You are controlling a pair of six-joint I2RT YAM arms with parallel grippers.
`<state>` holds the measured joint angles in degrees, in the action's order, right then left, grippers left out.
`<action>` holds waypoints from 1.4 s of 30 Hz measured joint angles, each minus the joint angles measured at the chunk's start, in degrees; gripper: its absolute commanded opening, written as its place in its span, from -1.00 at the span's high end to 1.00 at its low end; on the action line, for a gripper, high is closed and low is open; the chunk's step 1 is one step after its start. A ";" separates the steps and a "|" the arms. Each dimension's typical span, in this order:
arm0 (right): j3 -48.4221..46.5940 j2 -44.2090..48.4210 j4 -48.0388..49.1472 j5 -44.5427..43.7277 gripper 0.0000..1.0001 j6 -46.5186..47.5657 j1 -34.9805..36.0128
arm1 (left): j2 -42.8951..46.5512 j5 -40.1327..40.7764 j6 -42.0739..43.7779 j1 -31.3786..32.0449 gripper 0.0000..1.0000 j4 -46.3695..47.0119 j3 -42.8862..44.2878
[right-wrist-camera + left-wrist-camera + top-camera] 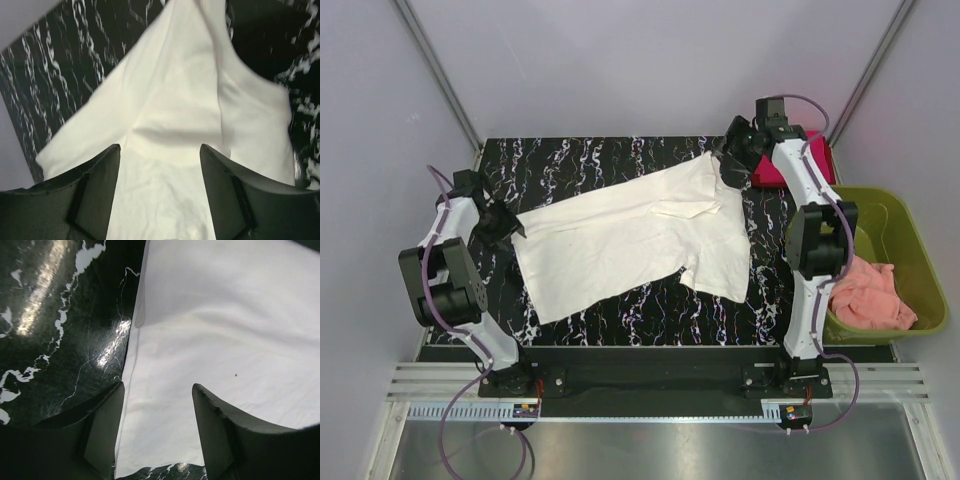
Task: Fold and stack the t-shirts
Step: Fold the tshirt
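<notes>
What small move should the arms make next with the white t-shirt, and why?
Probably shut both grippers on the cloth. The cream t-shirt lies partly folded on the table; the left gripper, open, straddles its edge, and the right gripper, also open, sits over its far end. A grip must come before any further fold.

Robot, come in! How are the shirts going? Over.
Left tool open at edge of white tee. Right tool open over its far corner. Tee partly folded. Red tee far right.

Tabletop (620, 325): black with white veining (glossy surface), in the middle of the frame. Olive-green bin (910, 228): sitting just beside its right edge, holding a crumpled salmon-pink cloth (870, 295).
</notes>
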<state>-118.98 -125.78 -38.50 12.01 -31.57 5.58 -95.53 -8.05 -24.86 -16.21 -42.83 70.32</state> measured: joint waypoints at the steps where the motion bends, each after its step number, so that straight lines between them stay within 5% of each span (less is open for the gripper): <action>1: 3.21 2.58 -0.09 1.29 -0.33 0.46 0.02 | -1.33 -0.61 0.28 0.00 -0.27 -0.22 -0.02; 7: 20.11 11.08 1.22 9.53 0.37 2.08 0.04 | -7.61 -1.11 2.47 0.07 0.04 -0.61 2.58; 9: 23.47 11.13 1.90 11.32 0.46 2.16 0.04 | -8.11 -0.87 2.78 0.04 0.07 -0.44 3.19; 16: 25.79 9.99 1.33 14.21 0.15 1.97 -0.02 | -11.04 -0.02 3.98 0.04 0.07 0.07 6.60; 33: 30.62 9.27 3.48 14.51 -0.21 0.02 -1.55 | -15.50 2.84 6.47 0.04 0.10 0.28 7.69; 42: 26.69 3.69 5.81 15.28 -0.26 -7.06 -3.67 | -17.84 2.78 6.38 0.04 0.63 0.00 10.97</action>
<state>-92.29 -122.08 -32.69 27.29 -38.63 1.91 -113.36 -5.28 -18.48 -16.16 -42.83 81.30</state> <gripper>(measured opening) 0.628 0.223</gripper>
